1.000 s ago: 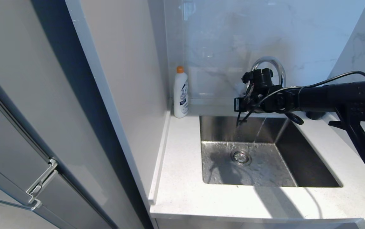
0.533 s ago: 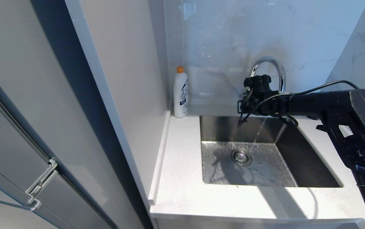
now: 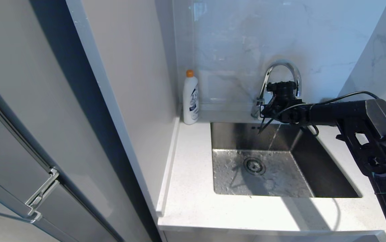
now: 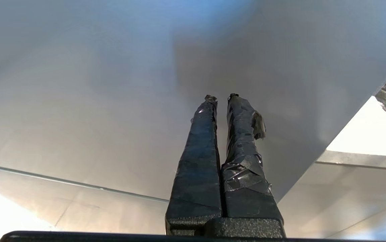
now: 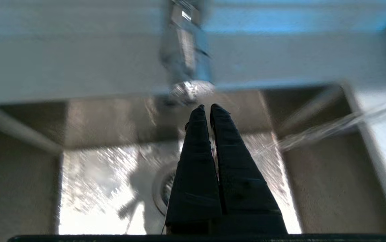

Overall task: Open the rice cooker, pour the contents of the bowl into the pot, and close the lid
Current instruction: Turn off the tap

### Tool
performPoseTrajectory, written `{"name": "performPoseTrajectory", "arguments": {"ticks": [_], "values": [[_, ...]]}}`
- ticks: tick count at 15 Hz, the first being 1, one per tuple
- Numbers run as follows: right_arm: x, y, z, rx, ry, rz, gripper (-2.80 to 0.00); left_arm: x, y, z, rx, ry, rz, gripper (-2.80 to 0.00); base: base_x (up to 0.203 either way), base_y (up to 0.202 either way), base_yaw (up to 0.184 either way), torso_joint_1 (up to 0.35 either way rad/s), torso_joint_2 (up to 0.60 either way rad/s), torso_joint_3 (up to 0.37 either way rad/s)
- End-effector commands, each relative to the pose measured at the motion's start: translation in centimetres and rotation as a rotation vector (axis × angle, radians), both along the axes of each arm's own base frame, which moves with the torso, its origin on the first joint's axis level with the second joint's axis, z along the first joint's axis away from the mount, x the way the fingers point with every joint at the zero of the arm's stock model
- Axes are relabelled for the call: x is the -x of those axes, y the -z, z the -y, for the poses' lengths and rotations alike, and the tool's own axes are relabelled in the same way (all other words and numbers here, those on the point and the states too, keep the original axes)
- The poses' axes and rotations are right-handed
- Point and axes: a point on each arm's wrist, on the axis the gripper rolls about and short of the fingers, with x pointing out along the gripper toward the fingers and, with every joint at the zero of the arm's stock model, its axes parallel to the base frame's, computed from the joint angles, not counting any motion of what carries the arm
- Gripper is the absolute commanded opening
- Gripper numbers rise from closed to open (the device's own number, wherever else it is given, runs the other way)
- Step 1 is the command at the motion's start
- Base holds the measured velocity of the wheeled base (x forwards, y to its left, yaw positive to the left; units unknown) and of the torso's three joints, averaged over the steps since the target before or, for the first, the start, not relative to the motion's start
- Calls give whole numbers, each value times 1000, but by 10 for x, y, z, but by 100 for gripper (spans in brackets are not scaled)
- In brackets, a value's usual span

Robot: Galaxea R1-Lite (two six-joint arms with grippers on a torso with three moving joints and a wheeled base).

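Observation:
The rice cooker, its lid, the pot, the bowl and its contents are out of view in every frame. My right arm reaches in from the right over the back of a steel sink (image 3: 327, 158). My right gripper (image 3: 262, 127) (image 5: 205, 107) is shut and empty, its tips pointing at the sink's back wall just below the chrome faucet (image 3: 282, 67) (image 5: 186, 57). Seen only in the left wrist view, my left gripper (image 4: 220, 97) is parked, shut and empty, in front of a plain grey panel.
A white bottle with an orange cap (image 3: 191, 97) stands in the back corner of the white counter (image 3: 193, 188). A tall grey cabinet side (image 3: 129, 84) walls off the left. The drain (image 3: 254, 165) lies in the wet sink floor. Marble wall behind.
My right arm has drawn back to the right and its elbow has dropped. The shut gripper slid right along the sink's back edge, uncovering the faucet base. The left arm has not moved.

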Motion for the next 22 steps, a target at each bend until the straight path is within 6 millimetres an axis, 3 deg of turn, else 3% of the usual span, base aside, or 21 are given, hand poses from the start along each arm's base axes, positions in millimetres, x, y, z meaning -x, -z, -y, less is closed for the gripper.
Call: {"name": "performPoseTrajectory", "arguments": {"ticks": [1, 17, 22], "values": [[-6, 9, 0, -2, 4, 33, -280, 0, 0, 0, 1, 1, -1, -280, 0, 0, 0, 0, 0, 0], [-23, 38, -1, -58, -18, 179, -280, 0, 0, 0, 1, 1, 3, -280, 0, 0, 0, 0, 0, 0], [-26, 38, 4, -63, -9, 224, -280, 0, 0, 0, 2, 1, 3, -280, 0, 0, 0, 0, 0, 0]]}}
